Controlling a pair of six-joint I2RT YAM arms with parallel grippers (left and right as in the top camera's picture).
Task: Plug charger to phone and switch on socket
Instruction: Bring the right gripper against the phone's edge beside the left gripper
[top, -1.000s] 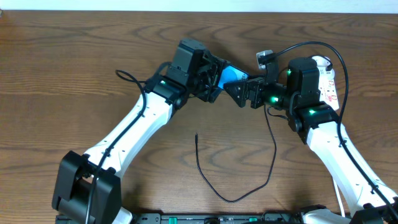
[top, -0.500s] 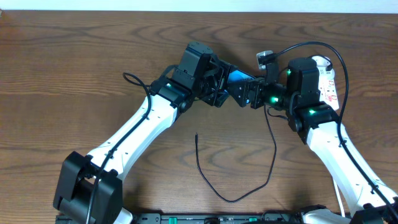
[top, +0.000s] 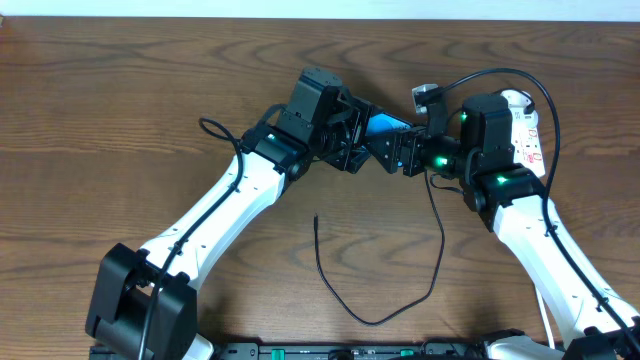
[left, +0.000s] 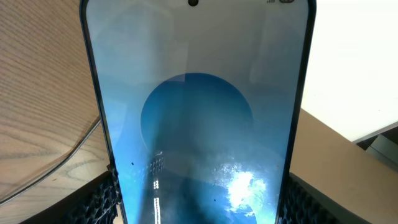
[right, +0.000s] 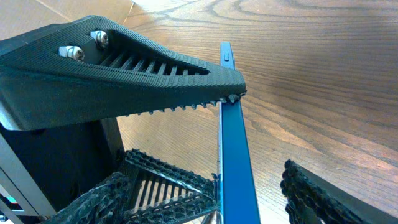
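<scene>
The far-left area and far strip of the brown wood-grain table (top: 110, 110) lie open to a gripper; the near middle is crossed by the long thin black charger cable (top: 316, 240), looping around bare wood. At the centre the left gripper (top: 356, 142) and right gripper (top: 392, 150) crowd the small blue-screened phone (top: 385, 124) from both sides, leaving hardly any gap. Rightward, the narrow white power strip (top: 527, 128) and a thicker black cable (top: 500, 69) arching by it block passage.

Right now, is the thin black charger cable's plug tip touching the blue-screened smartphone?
Apart. The overhead view shows the plug tip lying alone on the wooden table, far from the smartphone.
</scene>
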